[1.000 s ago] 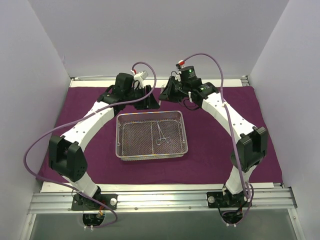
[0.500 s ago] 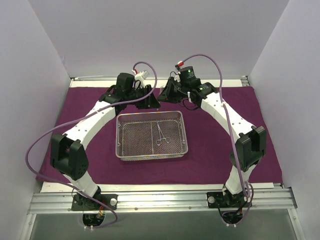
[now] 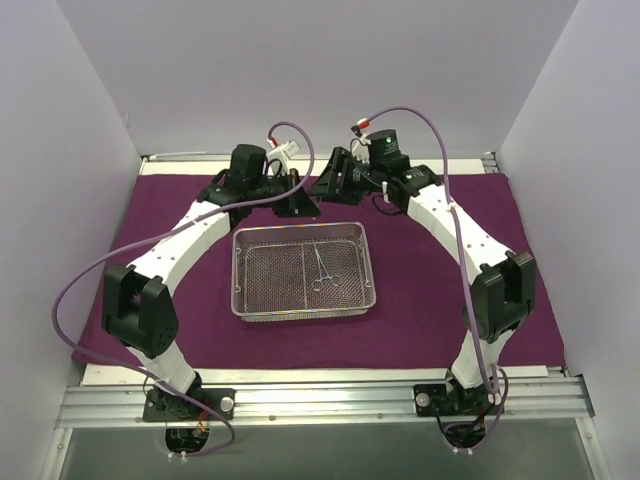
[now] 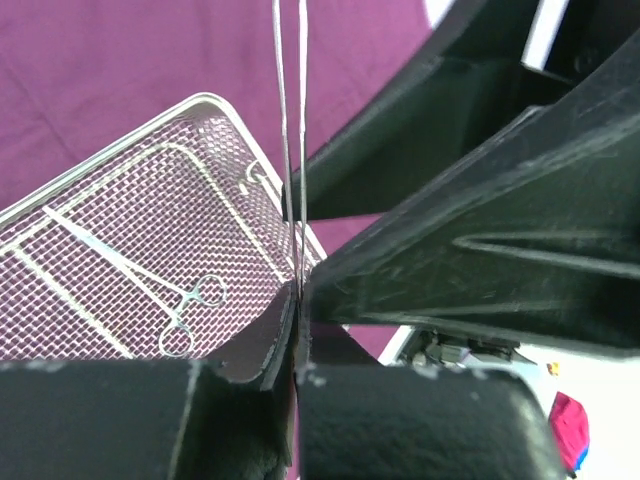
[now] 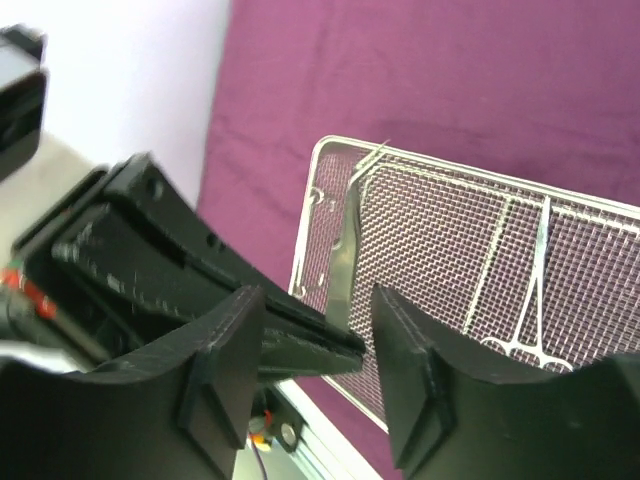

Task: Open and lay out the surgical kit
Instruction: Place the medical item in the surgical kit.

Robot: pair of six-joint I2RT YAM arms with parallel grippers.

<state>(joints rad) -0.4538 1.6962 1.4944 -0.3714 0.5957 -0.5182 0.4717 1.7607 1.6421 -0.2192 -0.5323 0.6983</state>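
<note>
White walls (image 3: 300,70), cloth (image 3: 430,290) spread flat, tray (image 3: 305,312) mid-cloth: a thin pinch above the tray's far rim.
My left gripper (image 4: 297,300) is clamped on a slender instrument (image 4: 284,150); my right gripper (image 5: 315,310), fingers apart, holds nothing and crowds close. A brush from it, I judge, could twist the instrument loose onto the forceps (image 3: 322,268) in the tray. Bare cloth lies either side.

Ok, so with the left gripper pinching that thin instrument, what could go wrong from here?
1. The left gripper holds the thin metal instrument only by its slim shanks, so it may pivot or slip and drop outside the wire-mesh tray.
2. The right gripper is open and straddles the left one's fingers. If either arm moves sideways, they could knock together and jar the instrument loose.
</note>
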